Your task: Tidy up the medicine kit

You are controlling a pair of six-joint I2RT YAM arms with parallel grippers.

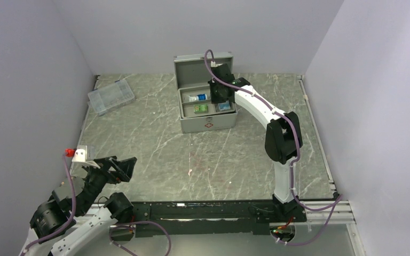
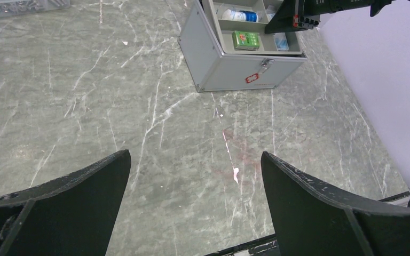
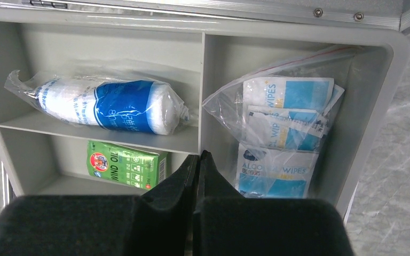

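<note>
The silver-grey rectangular metal medicine kit (image 1: 208,124) sits open, its hinged lid standing upright, its divided interior directly beneath the right gripper (image 3: 198,156).

Right tool (image 1: 221,99) over open medicine kit (image 1: 208,124); clear box (image 1: 110,96) far left

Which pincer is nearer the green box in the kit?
Right. The right pincer hangs shut over the open kit, beside the green box; the left pincer is open, far off at the table near-left corner.
</note>
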